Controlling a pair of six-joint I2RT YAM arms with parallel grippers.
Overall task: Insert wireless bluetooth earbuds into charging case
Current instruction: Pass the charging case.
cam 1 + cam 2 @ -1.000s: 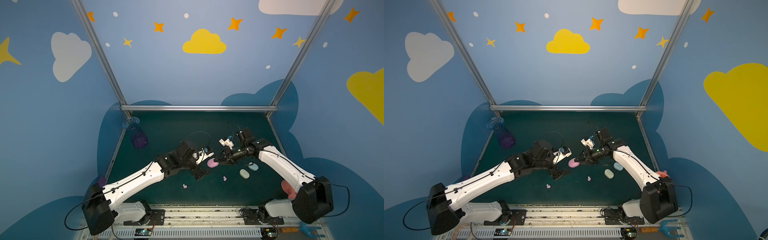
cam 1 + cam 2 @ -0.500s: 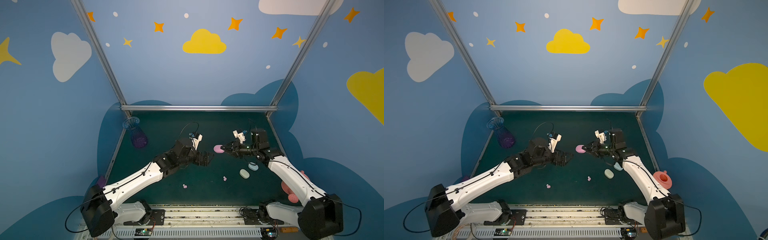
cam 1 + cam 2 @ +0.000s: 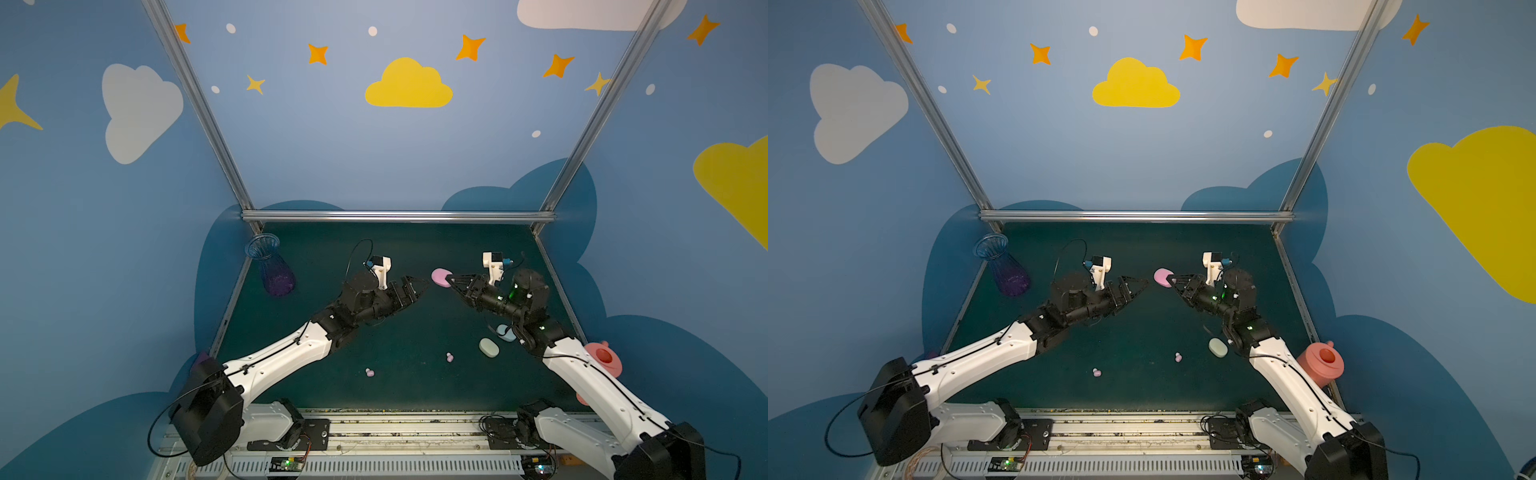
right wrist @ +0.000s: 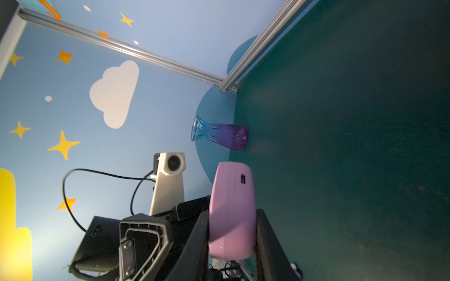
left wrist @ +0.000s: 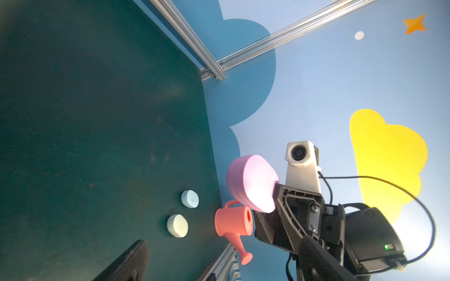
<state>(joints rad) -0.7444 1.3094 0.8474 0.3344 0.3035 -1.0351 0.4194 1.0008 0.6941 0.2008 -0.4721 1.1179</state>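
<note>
Start only: gripped closed pink charging case in right gripper, held left gripper wide and empty, inserted 0 of 2 pink earbuds on mat.

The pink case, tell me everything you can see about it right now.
The pink case is a smooth, matte, rounded oval of pastel plastic, apparently closed, with a small dark port on its edge. The right gripper clamps its broad faces near one end, holding it on edge above the green table. Nothing else touches it.

Open far mat, vase in corner
</note>
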